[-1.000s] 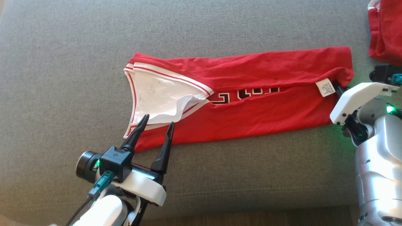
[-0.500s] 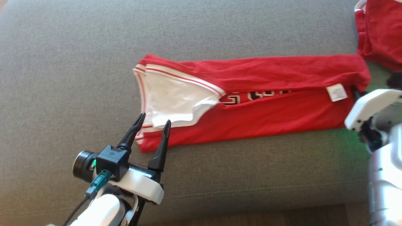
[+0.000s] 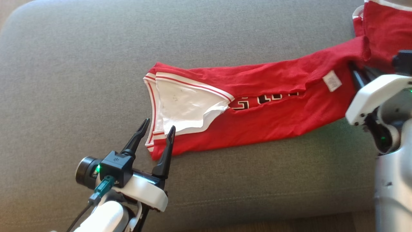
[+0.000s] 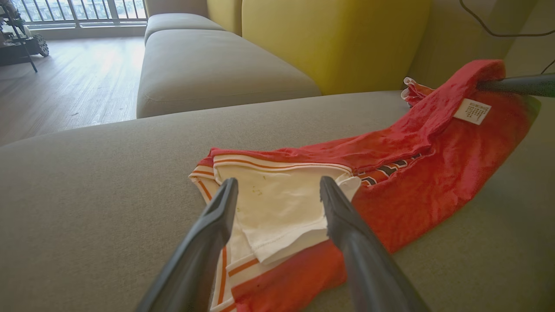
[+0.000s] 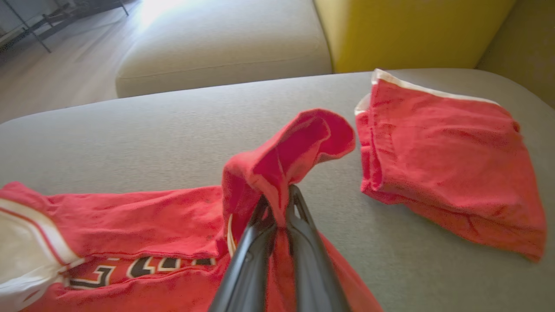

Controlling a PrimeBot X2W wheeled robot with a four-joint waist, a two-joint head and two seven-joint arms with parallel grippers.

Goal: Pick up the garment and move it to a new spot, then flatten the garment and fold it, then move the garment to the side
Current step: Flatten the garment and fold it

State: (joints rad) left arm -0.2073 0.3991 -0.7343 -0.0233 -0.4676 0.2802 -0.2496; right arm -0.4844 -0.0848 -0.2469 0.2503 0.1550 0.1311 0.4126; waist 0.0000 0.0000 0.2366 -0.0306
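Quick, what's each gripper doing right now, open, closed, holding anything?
Left gripper: open, empty, poised over the white-trimmed end of the red jersey.
Right gripper: shut on that jersey's other end.

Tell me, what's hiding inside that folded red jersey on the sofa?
Between the folded-over flaps of the jersey, a strip of black-and-white lettering peeks out, and white inner fabric shows at the open end. The rest of the print is covered by red cloth.

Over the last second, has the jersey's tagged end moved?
Yes. Pinched in the right end effector, the jersey's tagged end has lifted toward the folded red garment, closing the gap between them.
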